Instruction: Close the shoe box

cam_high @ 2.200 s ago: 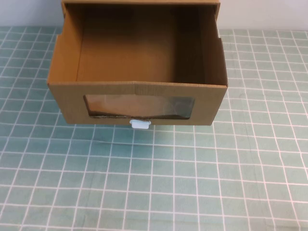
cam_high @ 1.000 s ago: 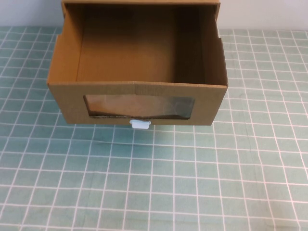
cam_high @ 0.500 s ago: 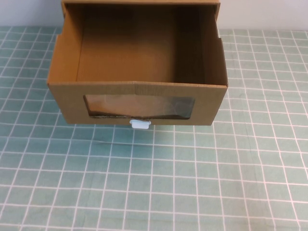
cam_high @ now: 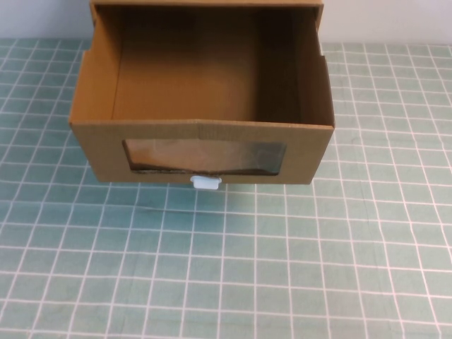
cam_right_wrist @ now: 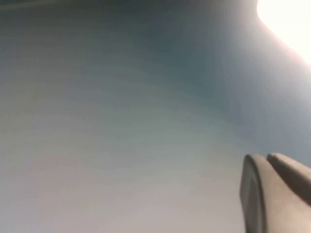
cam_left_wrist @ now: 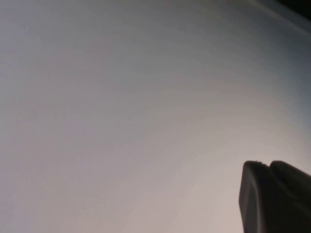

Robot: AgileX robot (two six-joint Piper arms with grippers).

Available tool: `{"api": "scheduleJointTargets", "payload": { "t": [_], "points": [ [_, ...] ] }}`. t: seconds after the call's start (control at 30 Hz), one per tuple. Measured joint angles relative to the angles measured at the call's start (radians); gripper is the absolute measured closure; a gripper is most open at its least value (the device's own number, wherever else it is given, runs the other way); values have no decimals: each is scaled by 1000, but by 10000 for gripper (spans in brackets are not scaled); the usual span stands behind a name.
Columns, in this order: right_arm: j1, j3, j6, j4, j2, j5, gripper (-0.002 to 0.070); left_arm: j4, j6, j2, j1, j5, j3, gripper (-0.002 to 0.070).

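The shoe box [cam_high: 201, 106] sits at the far middle of the desk [cam_high: 226, 268], its drawer drawn well out toward the robot from the outer sleeve [cam_high: 205, 3], of which only the top edge shows behind it. The drawer is empty. Its front panel [cam_high: 201, 152] carries a clear window [cam_high: 205, 157] with a small white pull tab [cam_high: 205, 183] just below the window.

Neither arm appears in the high view. The left gripper [cam_left_wrist: 274, 199] and the right gripper [cam_right_wrist: 274, 194] each show only as a dark fingertip against a blank, featureless backdrop in their own wrist views, well away from the shoe box; whether either is spread or pressed together cannot be told.

Judgement: closing has not begun. The step should go best as a flat push on the front panel, centred above the pull tab and on cardboard rather than the window, which looks thin and likely to buckle. The push should run straight toward the sleeve; an off-centre push could skew the drawer and jam it, or slide the light box along the desk.

Nothing else stands on the green gridded desk near the shoe box, and the approach to the front panel is unobstructed.
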Motion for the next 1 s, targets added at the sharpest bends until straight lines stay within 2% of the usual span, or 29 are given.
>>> {"api": "scheduleJointTargets", "payload": {
  "t": [0.1, 0.27, 0.43, 0.6, 0.73, 0.83, 1.0],
  "points": [
    [0, -154, 2, -3, 9, 85, 690, -6, 24, 0, 0, 82, -125, 680],
    [0, -388, 4, 124, 108, 177, 690, -6, 120, 101, 0, 227, -343, 680],
    [0, -621, 4, 289, 250, 494, 690, -6, 145, 290, 0, 445, -543, 680],
    [0, -784, 4, 289, 406, 780, 690, 8, 213, 514, 0, 885, -758, 680],
    [0, -810, 4, 240, 516, 923, 690, 27, 233, 704, 0, 1179, -856, 680],
    [0, -803, 4, 197, 570, 965, 690, 63, 254, 820, 0, 1231, -867, 680],
    [7, -758, 4, 234, 583, 1007, 690, 46, 256, 930, 0, 1179, -867, 680]
  ]
}}
